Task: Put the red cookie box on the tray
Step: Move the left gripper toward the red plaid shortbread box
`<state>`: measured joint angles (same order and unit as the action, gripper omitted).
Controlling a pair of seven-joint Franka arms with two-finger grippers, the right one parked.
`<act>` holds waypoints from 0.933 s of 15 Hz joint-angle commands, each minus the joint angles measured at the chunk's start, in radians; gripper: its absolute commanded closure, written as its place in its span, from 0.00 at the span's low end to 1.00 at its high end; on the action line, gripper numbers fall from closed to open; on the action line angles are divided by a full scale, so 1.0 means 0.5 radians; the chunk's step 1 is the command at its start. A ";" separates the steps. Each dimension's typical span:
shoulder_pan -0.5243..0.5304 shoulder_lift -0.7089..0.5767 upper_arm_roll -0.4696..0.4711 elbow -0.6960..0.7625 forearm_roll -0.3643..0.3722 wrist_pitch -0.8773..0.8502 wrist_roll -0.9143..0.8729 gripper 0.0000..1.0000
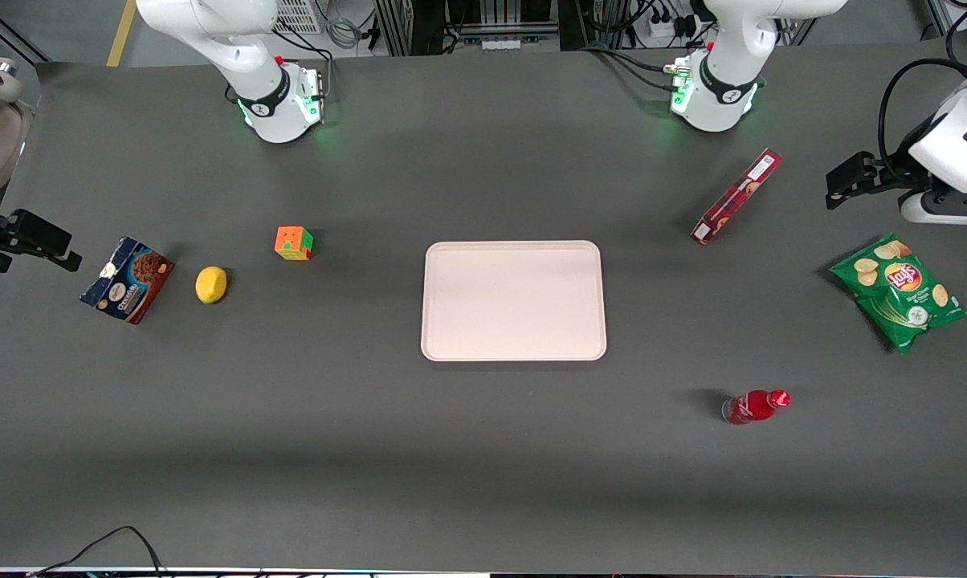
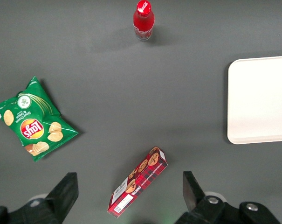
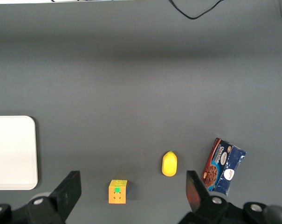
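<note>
Your tool hangs high over the red cookie box, fingers spread wide and holding nothing.

The red cookie box lies flat on the dark bench, well apart from the tray, off toward the working arm's end and farther from the front camera than the tray. You can see the box between the two dark fingers in the wrist view, with its white label end pointing at the camera. The tray has nothing on it. A green Lay's chip bag lies still farther from the tray, toward the working arm's end. A small red Coca-Cola bottle stands upright, nearer to the front camera than the tray.
</note>
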<state>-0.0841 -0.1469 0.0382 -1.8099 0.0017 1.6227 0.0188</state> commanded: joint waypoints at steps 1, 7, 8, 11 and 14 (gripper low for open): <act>-0.013 -0.007 0.016 0.015 -0.006 -0.021 -0.010 0.00; -0.013 -0.013 0.012 -0.025 0.030 -0.058 0.042 0.00; -0.016 -0.013 -0.003 -0.070 0.094 -0.039 0.097 0.00; -0.016 -0.007 -0.012 -0.346 0.175 0.119 0.177 0.00; -0.019 -0.007 -0.012 -0.640 0.175 0.371 0.284 0.00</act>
<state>-0.0844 -0.1354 0.0311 -1.9849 0.0701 1.6935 0.0989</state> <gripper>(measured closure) 0.000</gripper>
